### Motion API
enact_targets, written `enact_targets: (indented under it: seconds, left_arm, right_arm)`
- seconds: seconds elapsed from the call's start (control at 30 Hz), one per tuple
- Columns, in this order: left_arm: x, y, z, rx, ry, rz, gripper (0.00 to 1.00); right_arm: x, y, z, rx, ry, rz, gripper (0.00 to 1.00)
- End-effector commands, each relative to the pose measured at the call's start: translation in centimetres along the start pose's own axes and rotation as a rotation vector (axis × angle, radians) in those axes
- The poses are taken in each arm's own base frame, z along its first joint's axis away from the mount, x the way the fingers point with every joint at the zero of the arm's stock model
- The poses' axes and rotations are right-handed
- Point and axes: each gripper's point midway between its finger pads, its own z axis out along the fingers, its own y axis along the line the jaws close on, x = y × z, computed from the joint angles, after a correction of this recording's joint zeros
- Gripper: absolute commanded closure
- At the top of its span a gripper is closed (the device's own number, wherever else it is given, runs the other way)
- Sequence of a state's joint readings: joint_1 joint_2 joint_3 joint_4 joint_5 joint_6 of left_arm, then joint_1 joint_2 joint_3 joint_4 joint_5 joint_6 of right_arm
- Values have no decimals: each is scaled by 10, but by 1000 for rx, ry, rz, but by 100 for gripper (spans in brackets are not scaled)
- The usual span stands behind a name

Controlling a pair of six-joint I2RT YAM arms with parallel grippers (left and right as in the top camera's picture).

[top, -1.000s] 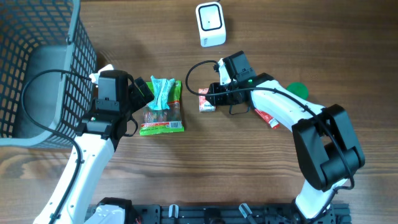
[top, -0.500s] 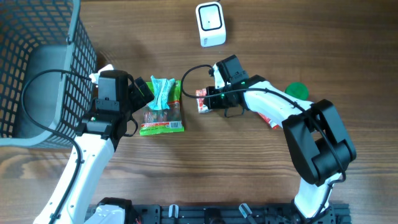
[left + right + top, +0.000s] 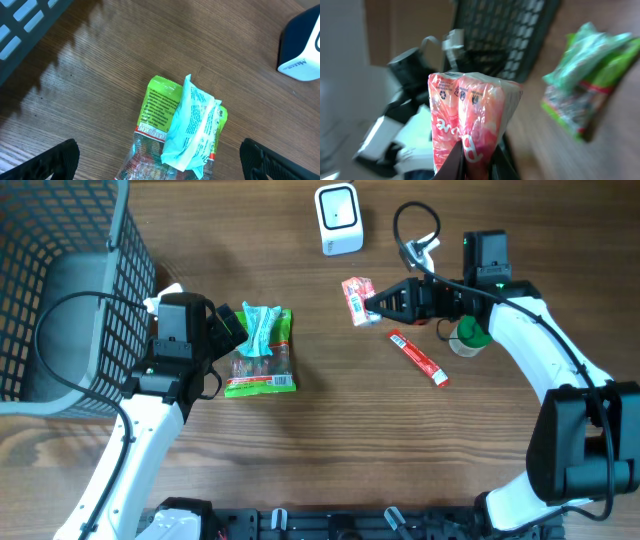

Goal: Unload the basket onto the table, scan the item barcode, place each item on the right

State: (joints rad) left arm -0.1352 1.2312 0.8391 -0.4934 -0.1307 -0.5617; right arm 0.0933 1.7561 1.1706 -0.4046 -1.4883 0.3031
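A red-and-pink snack packet (image 3: pixel 356 300) hangs above the table just below the white barcode scanner (image 3: pixel 338 218), and my right gripper (image 3: pixel 378 304) is shut on its right end. The right wrist view shows the packet (image 3: pixel 470 115) upright, pinched between the dark fingers (image 3: pixel 459 161) of that gripper (image 3: pixel 477 162). My left gripper (image 3: pixel 225 350) stands open at the left edge of a green snack bag (image 3: pixel 262 352) with a teal packet on top. In the left wrist view its fingers (image 3: pixel 60 160) flank the bag (image 3: pixel 185 125), apart from it. The scanner's corner (image 3: pixel 302 47) shows at the right.
A grey wire basket (image 3: pixel 60 290) fills the far left. A thin red stick packet (image 3: pixel 418 358) lies right of centre, and a green-topped round object (image 3: pixel 472 332) sits under the right arm. The green bag (image 3: pixel 585 75) and basket (image 3: pixel 505 35) appear blurred behind the held packet.
My right gripper closed on the red packet, lifted it off the table and carried it up and to the right toward the scanner. The left arm has not moved.
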Motion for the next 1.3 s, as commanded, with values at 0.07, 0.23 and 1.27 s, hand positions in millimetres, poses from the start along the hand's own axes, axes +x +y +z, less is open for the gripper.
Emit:
enact_targets:
  seconds: [0.07, 0.23, 1.27]
  left_arm:
    - [-5, 1, -2, -4, -16, 6, 0]
    - [-5, 1, -2, -4, -16, 6, 0]
    - [-5, 1, -2, -4, -16, 6, 0]
  right_arm:
    - [11, 53, -6, -128, 33, -93, 96]
    - [27, 121, -18, -118, 13, -252, 96]
    - [-1, 13, -54, 650, -278, -71, 96]
